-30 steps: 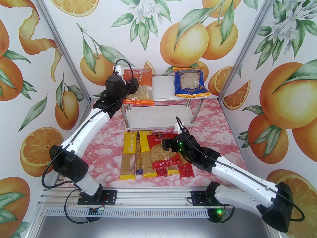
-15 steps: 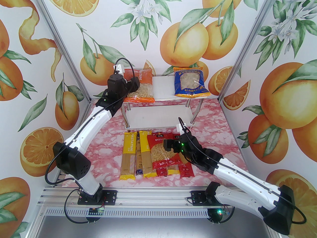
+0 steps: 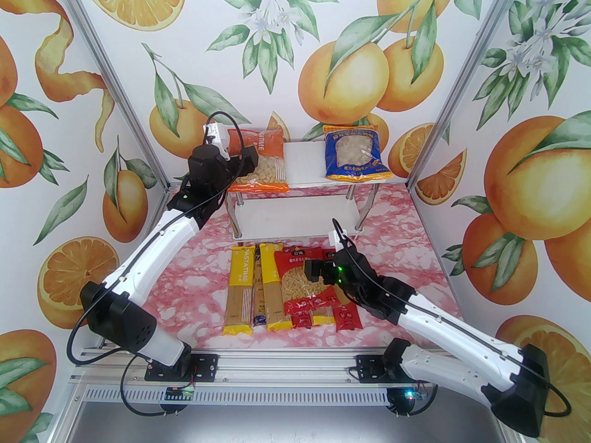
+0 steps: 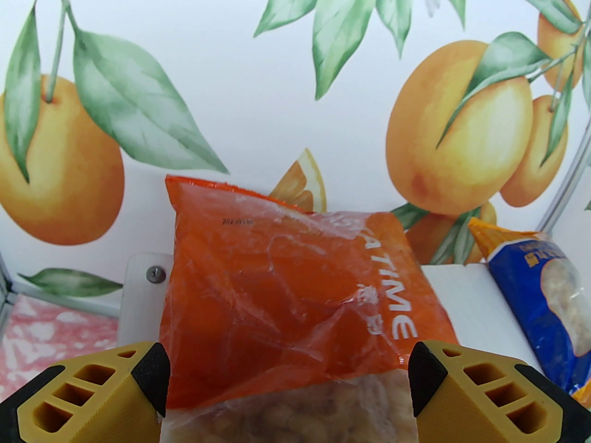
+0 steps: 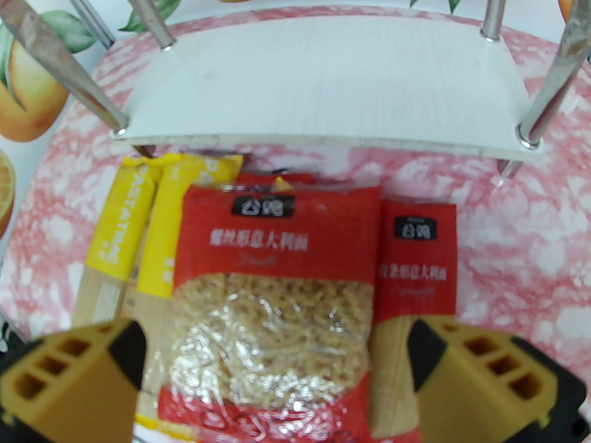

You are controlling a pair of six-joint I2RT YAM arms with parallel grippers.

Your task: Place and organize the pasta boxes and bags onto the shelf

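Two bags are up on the shelf (image 3: 302, 164) top: orange bag (image 3: 263, 162) left, blue bag (image 3: 354, 152) right, with the left gripper (image 4: 287, 372) spread around the orange one. Nearer, the right gripper (image 5: 277, 353) is spread over the red bag (image 5: 277, 266) on the spaghetti packs (image 3: 240, 289).

Lab test booth: aluminium frame (image 3: 286, 371), orange-print wall panels (image 3: 295, 76), pink marble-print tabletop (image 3: 203, 270).

left fingers (image 4: 475, 386) apart, seemingly free; right fingers (image 5: 485, 362) spread wide

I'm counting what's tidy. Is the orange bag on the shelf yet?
Yes, on: the orange bag rests on the top board of the shelf, at its left end.
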